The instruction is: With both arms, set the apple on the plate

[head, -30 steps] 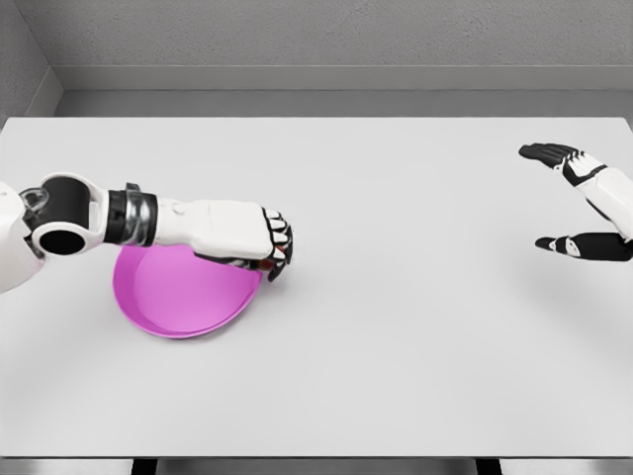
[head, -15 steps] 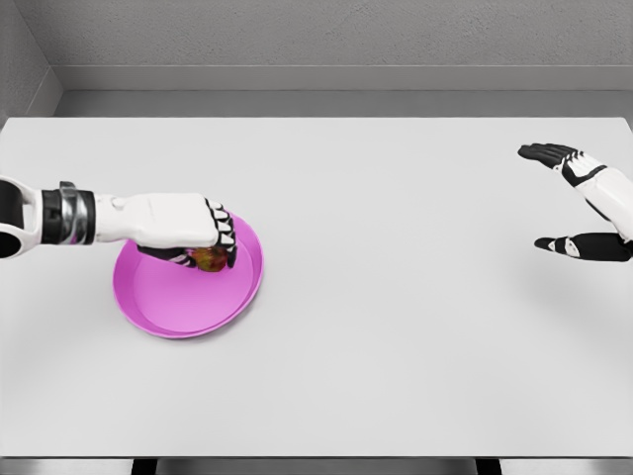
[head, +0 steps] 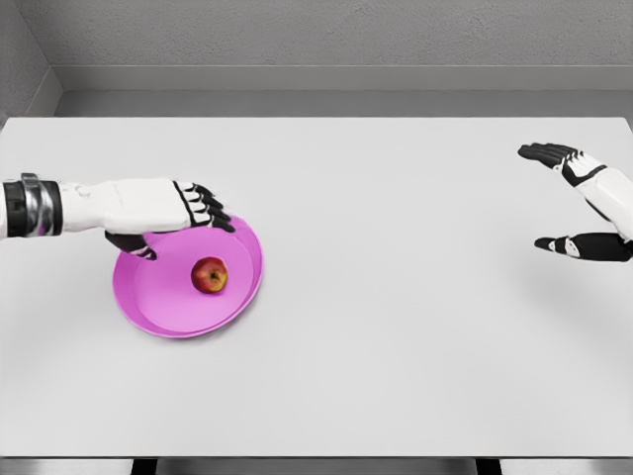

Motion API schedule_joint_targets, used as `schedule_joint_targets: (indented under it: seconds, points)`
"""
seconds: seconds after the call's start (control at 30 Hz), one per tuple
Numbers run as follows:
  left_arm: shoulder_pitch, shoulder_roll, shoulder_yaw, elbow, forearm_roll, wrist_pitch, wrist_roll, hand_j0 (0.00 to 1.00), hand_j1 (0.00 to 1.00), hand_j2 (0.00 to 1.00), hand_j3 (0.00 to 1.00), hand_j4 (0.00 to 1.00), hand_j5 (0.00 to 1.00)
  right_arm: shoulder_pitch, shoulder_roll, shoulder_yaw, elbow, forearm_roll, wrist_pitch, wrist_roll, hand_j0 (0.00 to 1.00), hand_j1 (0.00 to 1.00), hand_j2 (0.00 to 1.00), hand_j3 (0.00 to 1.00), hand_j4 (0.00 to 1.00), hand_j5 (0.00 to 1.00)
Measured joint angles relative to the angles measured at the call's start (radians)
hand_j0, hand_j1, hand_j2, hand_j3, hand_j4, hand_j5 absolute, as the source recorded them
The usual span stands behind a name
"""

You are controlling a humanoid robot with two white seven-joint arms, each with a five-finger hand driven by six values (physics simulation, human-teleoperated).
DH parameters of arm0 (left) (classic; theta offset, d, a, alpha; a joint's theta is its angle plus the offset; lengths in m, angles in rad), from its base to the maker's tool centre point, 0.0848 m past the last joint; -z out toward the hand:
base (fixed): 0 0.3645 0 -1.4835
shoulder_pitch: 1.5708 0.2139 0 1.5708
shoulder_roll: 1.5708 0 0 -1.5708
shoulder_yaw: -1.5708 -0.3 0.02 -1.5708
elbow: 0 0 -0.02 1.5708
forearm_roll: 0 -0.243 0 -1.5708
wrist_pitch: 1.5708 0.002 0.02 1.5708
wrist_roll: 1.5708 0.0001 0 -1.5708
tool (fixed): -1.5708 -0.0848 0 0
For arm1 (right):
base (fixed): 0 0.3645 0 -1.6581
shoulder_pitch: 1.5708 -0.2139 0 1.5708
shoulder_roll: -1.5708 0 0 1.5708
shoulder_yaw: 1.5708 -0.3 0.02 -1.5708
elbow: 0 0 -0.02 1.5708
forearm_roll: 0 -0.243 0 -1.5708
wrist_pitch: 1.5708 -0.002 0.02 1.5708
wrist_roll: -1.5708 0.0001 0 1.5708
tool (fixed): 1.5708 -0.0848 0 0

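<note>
The small red apple [head: 209,275] sits free inside the round pink plate [head: 158,315] at left-centre, the left hand [head: 163,213] open just above, where a careless withdrawal might nudge the fruit rolling off.

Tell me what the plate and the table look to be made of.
Plate: probably smooth plastic; flat, uniform magenta with a thin raised rim and soft sheen. Table: matte, light grey, laminate-like top; even, no grain or reflections. Both are simulator renders, so materials are only guesses.
</note>
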Motion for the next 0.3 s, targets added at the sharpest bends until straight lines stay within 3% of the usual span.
schedule_joint_targets:
  seconds: [0.1, 0.3]
  points:
    - [0.057, 0.061, 0.081, 0.008, -0.004, -0.002, -0.002, 1.00, 1.00, 1.00, 1.00, 1.00, 1.00, 0.000, 0.000, 0.000, 0.000, 0.000, 0.000, 0.000, 1.00, 1.00, 1.00, 1.00, 1.00, 1.00]
    - [0.059, 0.134, 0.172, 0.014, 0.003, -0.001, -0.002, 1.00, 1.00, 1.00, 1.00, 1.00, 1.00, 0.000, 0.000, 0.000, 0.000, 0.000, 0.000, 0.000, 1.00, 1.00, 1.00, 1.00, 1.00, 1.00]
